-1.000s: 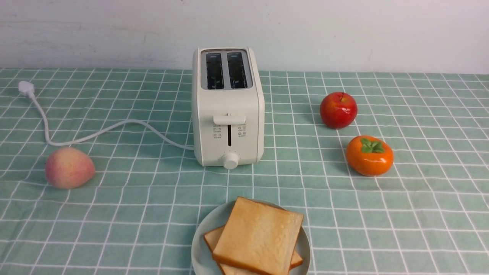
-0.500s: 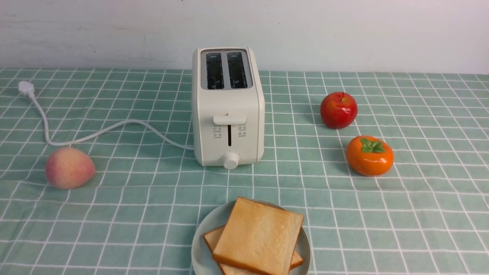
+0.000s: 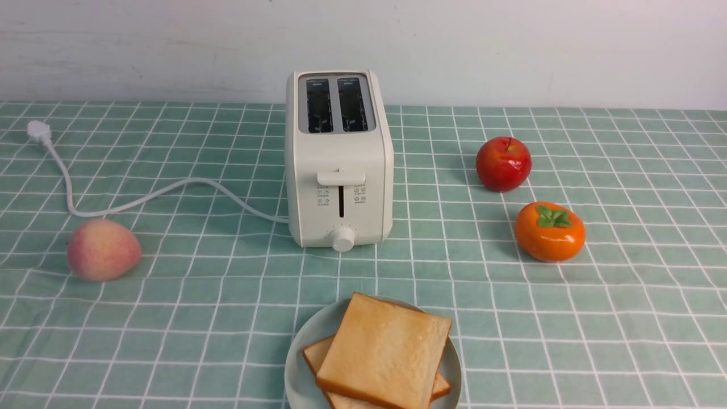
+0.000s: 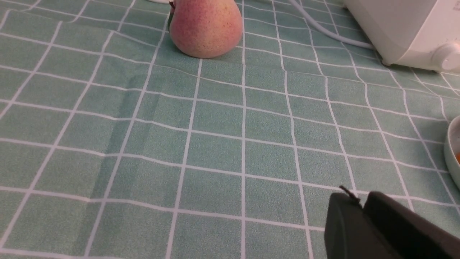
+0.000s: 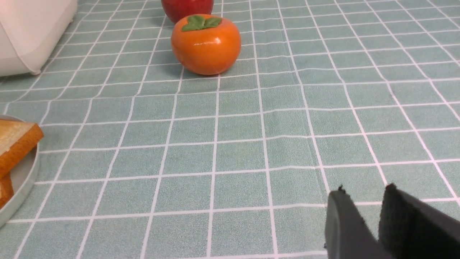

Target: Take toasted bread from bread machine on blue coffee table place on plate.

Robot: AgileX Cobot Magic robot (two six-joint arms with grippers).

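Two slices of toasted bread (image 3: pixel 383 349) lie stacked on the plate (image 3: pixel 295 363) at the near edge of the blue coffee table (image 3: pixel 216 295). The bread machine (image 3: pixel 339 159) stands behind them, both slots empty. Neither arm shows in the front view. My left gripper (image 4: pixel 361 197) hovers low over bare cloth, its fingers together and holding nothing, with the plate's rim (image 4: pixel 453 154) off to one side. My right gripper (image 5: pixel 364 192) has a narrow gap between its fingers and is empty; the toasted bread (image 5: pixel 16 142) and plate (image 5: pixel 21 180) sit at that view's edge.
A peach (image 3: pixel 103 250) lies left of the bread machine beside its white cord (image 3: pixel 142 199) and plug (image 3: pixel 38 130). A red apple (image 3: pixel 503 163) and an orange persimmon (image 3: pixel 550 231) sit to the right. A white wall runs behind the table.
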